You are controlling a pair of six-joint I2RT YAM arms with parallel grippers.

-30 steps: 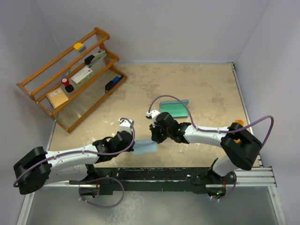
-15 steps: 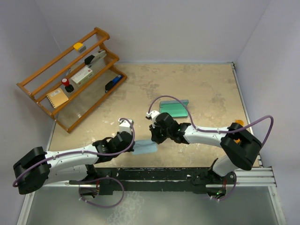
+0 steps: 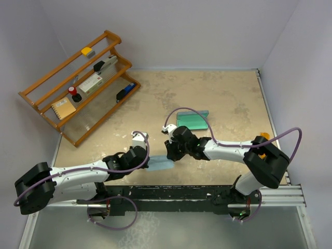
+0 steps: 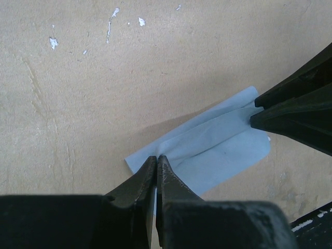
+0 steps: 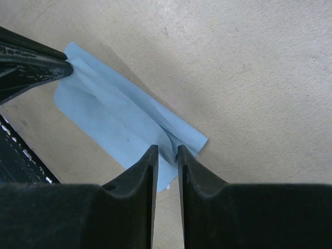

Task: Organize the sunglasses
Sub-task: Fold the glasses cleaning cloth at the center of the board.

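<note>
Light blue rectangular cloth is located at the near centre of the worktop, stretched between both arms. Left pincer is seen closed on the cloth's left corner. Right pincer is seen releasing a raised fold at the right edge.

Against one second ago, the right pincer is noted slightly further left and nearer, and the cloth looks a little narrower. This is judged to be folding in progress, not yet finished.

Teal rectangular case is recorded just beyond, untouched. No sunglasses can be made out.
</note>
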